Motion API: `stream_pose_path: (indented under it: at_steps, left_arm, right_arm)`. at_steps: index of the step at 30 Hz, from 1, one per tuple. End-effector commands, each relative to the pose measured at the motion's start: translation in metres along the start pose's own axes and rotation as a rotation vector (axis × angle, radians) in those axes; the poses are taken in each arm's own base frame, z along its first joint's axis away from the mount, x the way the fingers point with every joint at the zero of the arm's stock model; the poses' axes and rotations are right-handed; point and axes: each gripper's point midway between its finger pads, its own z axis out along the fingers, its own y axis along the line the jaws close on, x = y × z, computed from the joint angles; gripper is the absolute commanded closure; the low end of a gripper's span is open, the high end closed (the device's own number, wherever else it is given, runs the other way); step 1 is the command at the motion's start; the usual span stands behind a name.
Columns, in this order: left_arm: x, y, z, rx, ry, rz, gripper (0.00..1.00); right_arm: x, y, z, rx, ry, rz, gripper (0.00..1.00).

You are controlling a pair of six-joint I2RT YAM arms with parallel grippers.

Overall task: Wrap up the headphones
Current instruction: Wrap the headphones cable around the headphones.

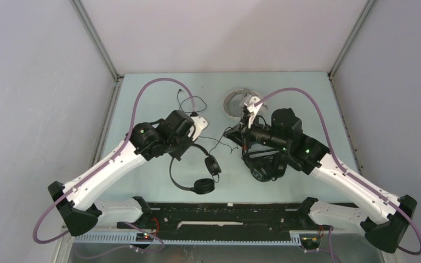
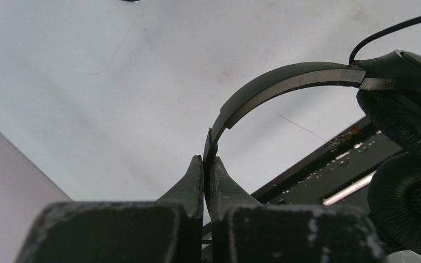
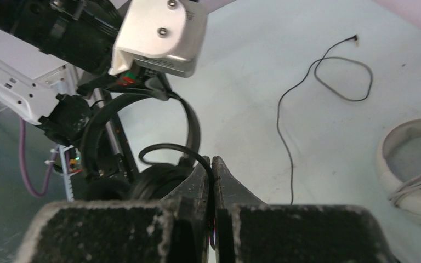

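Three pairs of headphones are on or above the pale table, one of each kind. The slim black headphones are showing a thin curved headband and two round padded ear cups, and they are held up above the near middle of the table, between the two arms. The left gripper is pinching that headband edge-on, its jaws clenched tight on the band. The right gripper is squeezing the thin black cable between jaws that are pressed together, and the rest of the cable is trailing in a loop across the table, its plug end lying free. The bulky black headphones are lying under the right arm, largely hidden by it. The white-grey headphones are resting farther back near the table's middle, with grey cable lying across them.
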Motion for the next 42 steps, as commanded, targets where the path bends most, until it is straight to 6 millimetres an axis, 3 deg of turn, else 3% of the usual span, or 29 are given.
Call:
stream_pose_path:
  at_steps: [1,4,11,15,18,23,29,32,37,42]
  left_arm:
    - [-0.005,0.017,0.006,-0.118,-0.011,-0.043,1.0]
    - [-0.008,0.028,0.008,-0.194,-0.008,-0.087,1.0]
    - [-0.019,0.05,0.018,-0.306,-0.003,-0.187,1.0]
    - [-0.028,0.065,0.016,-0.336,-0.044,-0.267,1.0]
    - [-0.035,0.076,0.011,-0.355,-0.097,-0.335,1.0]
    - [-0.055,0.082,0.003,-0.328,-0.261,-0.422,1.0]
    - [-0.066,0.091,-0.017,-0.293,-0.426,-0.572,1.0]
    - [-0.07,0.098,-0.03,-0.257,-0.509,-0.656,1.0]
    - [-0.076,0.103,-0.055,-0.23,-0.599,-0.708,1.0]
    - [-0.08,0.102,-0.073,-0.192,-0.646,-0.729,1.0]
  right_arm:
    - [-0.006,0.017,-0.001,-0.032,0.066,0.091,1.0]
    - [-0.002,0.031,-0.001,-0.084,0.112,0.156,1.0]
    - [-0.006,0.09,0.006,-0.308,0.131,0.254,1.0]
    - [-0.006,0.122,0.016,-0.412,0.133,0.275,1.0]
    - [-0.001,0.133,0.024,-0.435,0.148,0.288,1.0]
    - [0.013,0.13,0.042,-0.367,0.169,0.301,1.0]
    - [0.032,0.106,0.062,-0.2,0.182,0.26,1.0]
    - [0.037,0.091,0.067,-0.107,0.154,0.156,0.99]
    - [0.039,0.09,0.069,-0.071,0.03,-0.072,0.99]
    - [0.042,0.081,0.07,-0.007,-0.027,-0.135,0.99]
